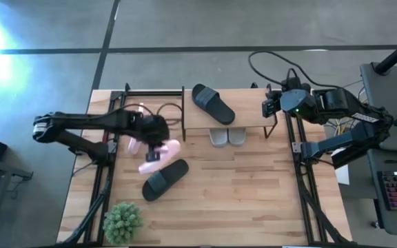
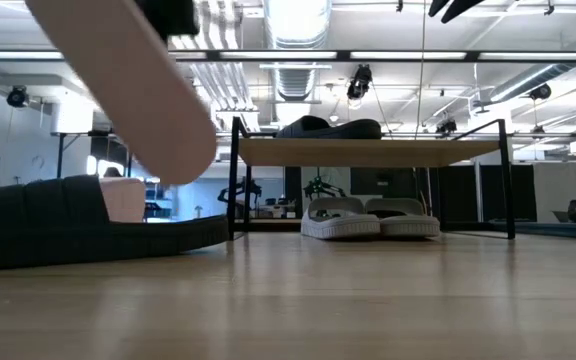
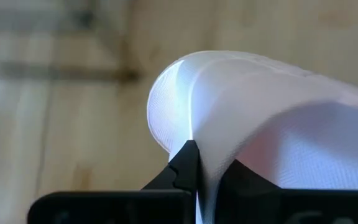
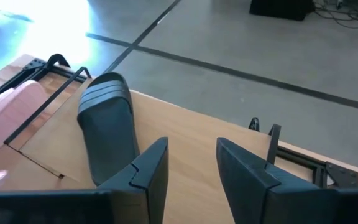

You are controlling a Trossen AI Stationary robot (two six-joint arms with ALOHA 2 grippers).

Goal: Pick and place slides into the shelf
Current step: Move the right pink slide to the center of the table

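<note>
My left gripper (image 1: 154,140) is shut on one pink slide (image 1: 161,156), which is lifted over the table's left half; the low view shows its sole (image 2: 133,85) high and tilted. A second pink slide (image 1: 134,144) lies on the table beside it. One black slide (image 1: 165,179) lies flat on the table, the other (image 1: 213,103) rests on the shelf's plank top (image 1: 250,114). The light grey pair (image 1: 227,136) stands on the table under the shelf. My right gripper (image 4: 191,165) hovers open above the shelf's right end. My left gripper pinches a thin curved edge of the pink slide (image 3: 194,134) between its two fingers (image 3: 182,165); which part of the slide that edge belongs to I cannot tell. The fingers come from above. The slide is lifted clear of the table and hangs tilted below them.
A small green plant (image 1: 123,222) stands near the table's near-left corner. Black frame rails (image 1: 302,172) run along both sides of the table. Bare wood (image 1: 247,193) spreads between the shelf and the near edge. Cables (image 1: 267,65) lie on the floor beyond the far edge.
</note>
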